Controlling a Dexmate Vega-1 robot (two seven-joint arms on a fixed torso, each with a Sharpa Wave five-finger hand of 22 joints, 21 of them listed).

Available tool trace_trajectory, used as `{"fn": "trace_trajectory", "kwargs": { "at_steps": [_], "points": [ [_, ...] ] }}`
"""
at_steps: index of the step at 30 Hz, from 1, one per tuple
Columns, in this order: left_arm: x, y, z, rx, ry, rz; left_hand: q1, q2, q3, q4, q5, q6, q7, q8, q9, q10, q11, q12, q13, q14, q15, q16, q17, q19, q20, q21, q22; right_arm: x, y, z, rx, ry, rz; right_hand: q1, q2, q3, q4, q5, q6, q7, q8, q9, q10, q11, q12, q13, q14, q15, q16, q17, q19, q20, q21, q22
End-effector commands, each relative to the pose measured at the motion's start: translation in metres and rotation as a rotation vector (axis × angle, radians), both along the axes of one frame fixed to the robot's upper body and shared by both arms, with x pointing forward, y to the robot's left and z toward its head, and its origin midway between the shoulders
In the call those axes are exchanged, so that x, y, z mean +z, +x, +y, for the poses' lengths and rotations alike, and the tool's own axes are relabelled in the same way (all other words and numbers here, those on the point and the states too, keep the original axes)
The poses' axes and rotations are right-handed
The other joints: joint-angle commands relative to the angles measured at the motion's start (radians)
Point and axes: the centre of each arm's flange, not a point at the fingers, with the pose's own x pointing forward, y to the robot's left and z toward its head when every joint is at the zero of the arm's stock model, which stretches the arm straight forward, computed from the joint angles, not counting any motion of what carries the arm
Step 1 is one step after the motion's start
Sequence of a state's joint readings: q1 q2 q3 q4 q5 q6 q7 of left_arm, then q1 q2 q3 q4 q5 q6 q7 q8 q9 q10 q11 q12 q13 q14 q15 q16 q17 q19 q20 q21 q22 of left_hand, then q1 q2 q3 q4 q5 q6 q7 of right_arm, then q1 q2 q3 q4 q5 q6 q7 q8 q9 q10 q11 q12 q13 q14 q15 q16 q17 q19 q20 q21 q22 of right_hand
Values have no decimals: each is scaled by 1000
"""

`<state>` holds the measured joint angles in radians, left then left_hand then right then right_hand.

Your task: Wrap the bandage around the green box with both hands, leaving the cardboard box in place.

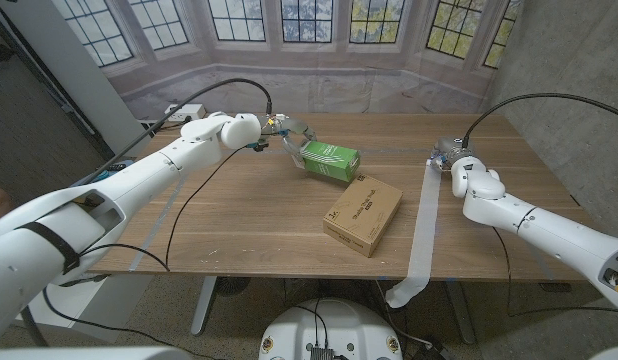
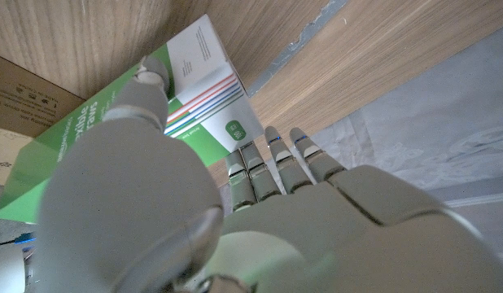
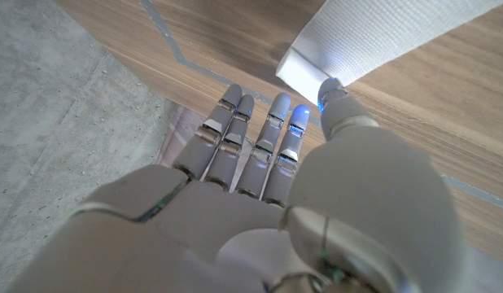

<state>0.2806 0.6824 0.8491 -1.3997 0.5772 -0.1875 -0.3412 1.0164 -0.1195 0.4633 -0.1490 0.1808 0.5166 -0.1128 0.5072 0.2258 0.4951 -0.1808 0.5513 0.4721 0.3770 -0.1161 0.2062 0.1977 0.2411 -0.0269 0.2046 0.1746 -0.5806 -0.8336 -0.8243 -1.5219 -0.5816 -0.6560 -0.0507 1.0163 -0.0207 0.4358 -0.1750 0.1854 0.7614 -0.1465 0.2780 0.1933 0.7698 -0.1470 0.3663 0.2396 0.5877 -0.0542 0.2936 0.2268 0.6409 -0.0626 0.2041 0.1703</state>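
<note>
A: Start w/ the hands. What's the left hand [image 1: 289, 133] doing?

B: It's at the far end of the green box [image 1: 330, 160], fingers [image 2: 272, 155] straight and close together alongside the box end, thumb [image 2: 142, 94] on top of it. In the left wrist view it looks like a grip across that end, thumb vs fingers. Hand is smooth pale grey plastic.

A: And the right hand [image 1: 453, 162]?

B: By the far end of the bandage [image 1: 422, 230], near the table's right side. Right wrist view: fingers [image 3: 260, 138] extended side by side, thumb tip touching the bandage end. Can't tell if it's actually pinching or just touching.

A: Counts?

B: 1 green box, 1 bandage, 1 cardboard box [image 1: 363, 214], 1 table [image 1: 249, 230].

A: Materials, shapes?

B: Green box: glossy card, long rectangular, lying at an angle, far centre of table. One face white w/ thin coloured stripes and a small green square mark; print too small to read. Bandage: white woven strip, fine ribbed texture, laid flat front to back, its near end drooping over the table's front edge. Cardboard box: plain brown, flat, rectangular, just in front of the green box, touching it; dark print on lid, unreadable. Table: wood grain, w/ pale tape lines.
</note>
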Motion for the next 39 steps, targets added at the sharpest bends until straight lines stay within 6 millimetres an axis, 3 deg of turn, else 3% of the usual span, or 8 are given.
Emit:
{"fn": "trace_trajectory", "kwargs": {
  "at_steps": [1,11,32,36,39],
  "points": [
    [-3,-1,-3,-2,2,6,-9,64,13,7,-2,129,-28,7,1,43,-36,2,2,5,0,-5,2,-3,-1,-5,4,-9,2,-2,-6,-10,-9,19,1,-4,0,5,24,-1,5,2,20,-3,12,6,19,-174,13,9,17,-74,4,1],
    [-2,-3,-6,-4,7,3,-11,67,13,7,-3,129,-26,9,1,44,-36,1,5,5,0,-5,3,-3,-2,-5,4,-14,1,-6,-12,-3,-15,32,3,-9,2,4,35,-6,4,2,30,-9,19,13,30,-174,18,16,20,-78,3,2],
    [-5,-7,-9,-5,12,5,-13,72,11,7,-3,134,-29,15,0,46,-36,-2,10,5,-2,-5,4,-4,-2,-5,3,-24,4,-4,-8,-14,-109,120,15,-28,1,3,149,-9,23,8,137,-28,96,64,138,-184,59,59,56,-97,9,4],
    [-6,-7,-10,-7,12,9,-12,71,10,5,-3,134,-30,16,0,47,-36,-2,12,5,-3,-5,3,-4,-3,-5,3,-28,6,-4,-12,-13,-119,138,13,-33,1,3,160,-9,24,9,168,-12,119,79,155,-185,61,66,61,-100,9,5],
    [-7,-8,-11,-8,13,7,-12,72,10,6,-3,133,-32,17,0,47,-36,-3,12,5,-2,-6,4,-4,-2,-5,3,-30,6,-5,-14,-13,-125,147,15,-37,3,3,173,-9,26,11,179,-26,132,90,168,-185,63,71,64,-101,9,5]
  ]
}}
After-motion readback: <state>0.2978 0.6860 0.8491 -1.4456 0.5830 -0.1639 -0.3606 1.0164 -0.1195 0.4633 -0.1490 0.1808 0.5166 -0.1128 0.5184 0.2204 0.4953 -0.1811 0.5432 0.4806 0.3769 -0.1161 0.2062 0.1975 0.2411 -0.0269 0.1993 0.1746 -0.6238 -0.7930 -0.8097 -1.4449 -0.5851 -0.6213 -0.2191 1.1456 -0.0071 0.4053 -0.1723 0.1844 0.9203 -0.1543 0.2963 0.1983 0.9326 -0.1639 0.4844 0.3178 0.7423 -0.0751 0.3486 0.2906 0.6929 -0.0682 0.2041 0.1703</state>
